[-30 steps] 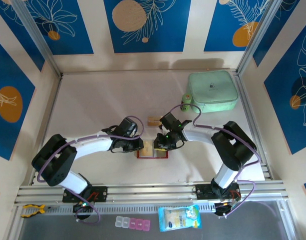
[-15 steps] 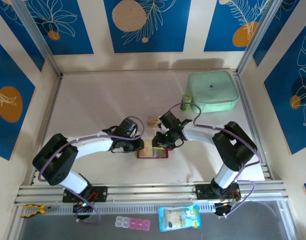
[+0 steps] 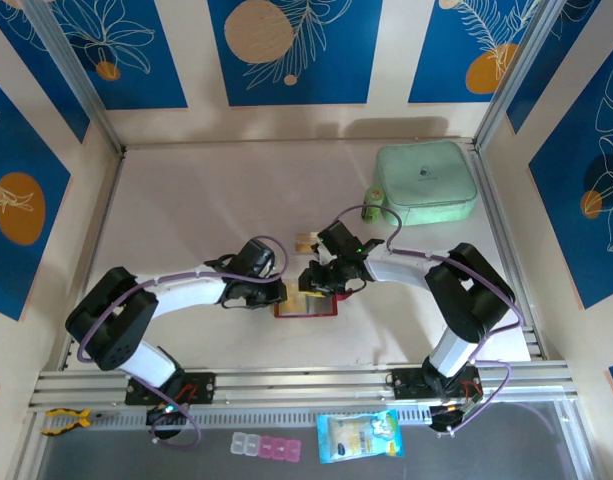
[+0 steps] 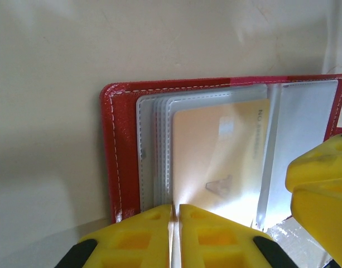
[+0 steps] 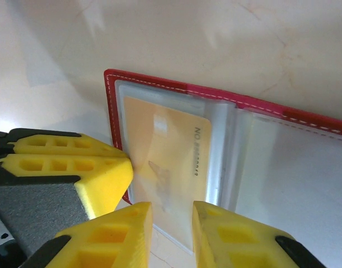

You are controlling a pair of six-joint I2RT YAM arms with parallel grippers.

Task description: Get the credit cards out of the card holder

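The orange-yellow credit card (image 4: 218, 156) in the front clear sleeve of the red card holder (image 4: 117, 145) carries the letters "NO." along one edge. A row of small digits follows them, too blurred to read in either wrist view, and there is a faint triangular emblem without legible wording. The small dark mark on the mint-green case (image 3: 426, 180) at the tabletop's far right corner and the printing on the blue-and-white packet (image 3: 358, 436) beyond its near edge are too small to read.

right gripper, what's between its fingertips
In the right wrist view, the edge of an orange-yellow credit card, sleeved in the open card holder, lies beyond the fingertips of the right gripper, with nothing between them.
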